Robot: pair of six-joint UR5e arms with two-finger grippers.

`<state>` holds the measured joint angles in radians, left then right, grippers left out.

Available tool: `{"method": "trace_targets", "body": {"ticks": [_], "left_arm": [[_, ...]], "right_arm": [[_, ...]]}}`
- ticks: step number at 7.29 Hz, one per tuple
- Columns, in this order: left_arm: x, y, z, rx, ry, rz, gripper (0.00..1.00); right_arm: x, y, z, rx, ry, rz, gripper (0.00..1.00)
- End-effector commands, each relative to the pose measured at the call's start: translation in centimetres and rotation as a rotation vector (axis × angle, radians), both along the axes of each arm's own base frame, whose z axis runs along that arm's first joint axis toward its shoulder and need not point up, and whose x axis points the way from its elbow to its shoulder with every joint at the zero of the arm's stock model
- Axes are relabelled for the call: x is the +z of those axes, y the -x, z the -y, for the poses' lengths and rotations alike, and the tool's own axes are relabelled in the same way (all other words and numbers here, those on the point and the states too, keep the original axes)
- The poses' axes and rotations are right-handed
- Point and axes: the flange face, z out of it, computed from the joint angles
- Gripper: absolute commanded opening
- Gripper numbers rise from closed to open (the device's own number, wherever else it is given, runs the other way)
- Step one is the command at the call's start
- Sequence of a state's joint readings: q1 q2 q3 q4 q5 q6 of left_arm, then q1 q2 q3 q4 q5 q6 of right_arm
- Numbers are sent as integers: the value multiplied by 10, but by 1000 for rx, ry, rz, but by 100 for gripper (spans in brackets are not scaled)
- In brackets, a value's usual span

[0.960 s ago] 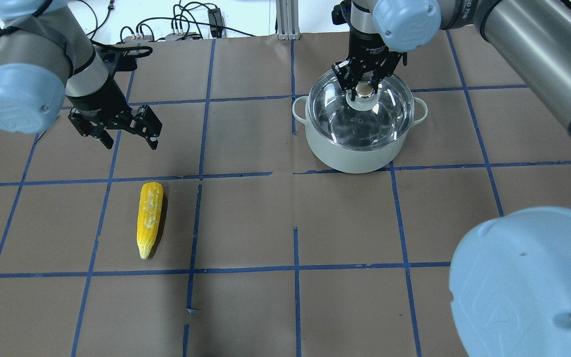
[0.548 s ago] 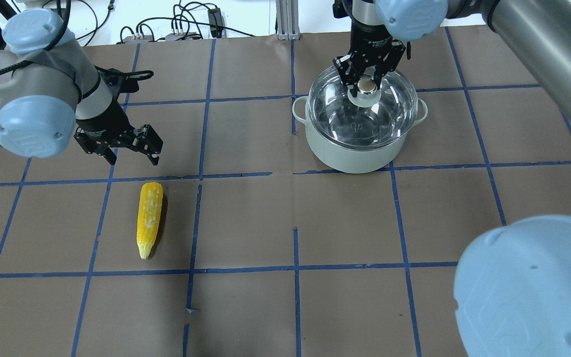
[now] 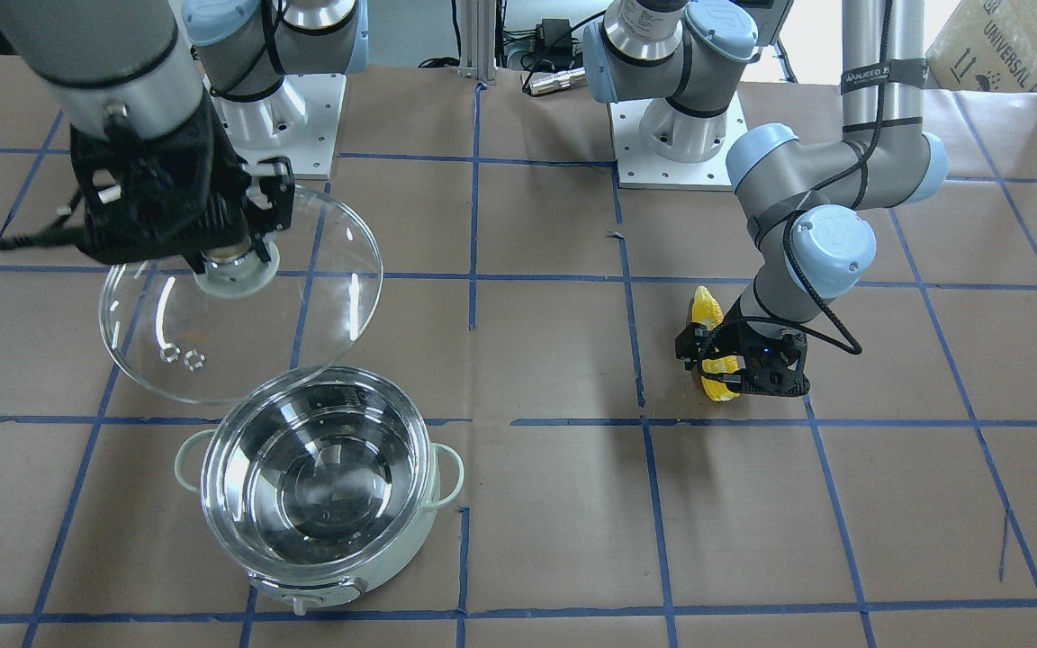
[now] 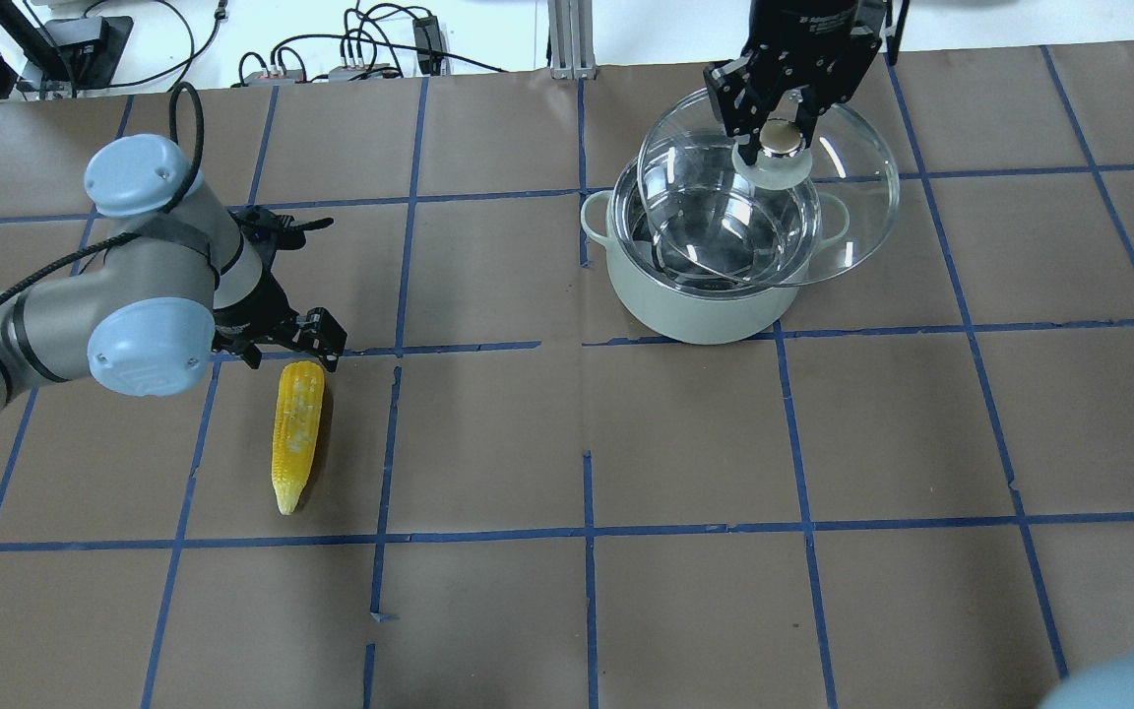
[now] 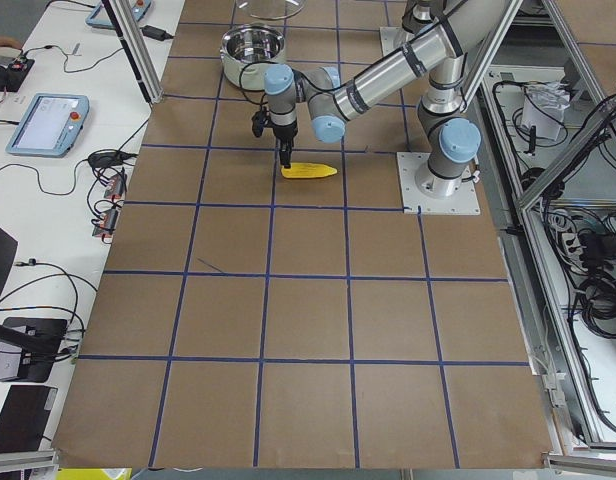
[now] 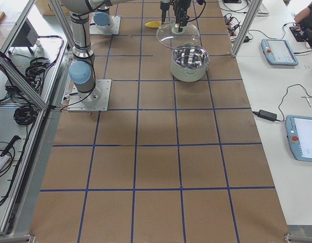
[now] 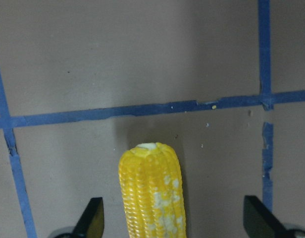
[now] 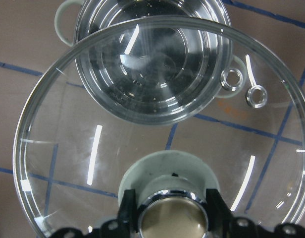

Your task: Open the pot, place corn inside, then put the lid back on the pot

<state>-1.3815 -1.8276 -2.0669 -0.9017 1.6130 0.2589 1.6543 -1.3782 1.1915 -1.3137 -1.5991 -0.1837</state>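
Note:
The pale mint pot [image 4: 695,317] stands open at the back right, its steel bowl empty; it also shows in the front view [image 3: 302,596]. My right gripper [image 4: 780,136] is shut on the knob of the glass lid [image 4: 857,202]. It holds the lid in the air above the pot, shifted a little to the right [image 3: 320,297] [image 8: 88,148]. The yellow corn [image 4: 295,433] lies on the table at the left. My left gripper [image 4: 287,351] is open, low over the corn's thick end [image 7: 151,191], with its fingers [image 7: 93,220] wide on either side, not touching.
The table [image 4: 587,443] is covered in brown paper with a blue tape grid. Cables and plugs [image 4: 360,54] lie beyond its far edge. The arm bases [image 3: 676,144] stand at the robot's side of the table.
My right gripper has lifted the lid off the pot and carried it up and slightly right. My left arm has come down and forward, to the corn's thick end.

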Motion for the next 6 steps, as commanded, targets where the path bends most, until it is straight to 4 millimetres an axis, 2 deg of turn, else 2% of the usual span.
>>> {"method": "trace_targets", "body": {"ticks": [1, 2, 3, 4, 5, 6], "left_arm": [[-17, -3, -8, 1, -24, 23, 97], [-20, -3, -9, -1, -31, 22, 83], [-23, -3, -8, 0, -36, 20, 66], [-20, -4, -6, 13, -33, 24, 41], [-13, 5, -5, 35, -19, 19, 25], [-4, 15, 7, 89, -4, 19, 19]], "right_arm": [[-3, 35, -20, -32, -70, 5, 41], [-13, 42, -29, -33, -77, 7, 41], [-13, 41, -40, -34, -65, 10, 41], [-13, 39, -46, -39, -61, 5, 41], [-11, 38, -48, -40, -57, 8, 42], [-12, 38, -49, -40, -60, 7, 42]]}}
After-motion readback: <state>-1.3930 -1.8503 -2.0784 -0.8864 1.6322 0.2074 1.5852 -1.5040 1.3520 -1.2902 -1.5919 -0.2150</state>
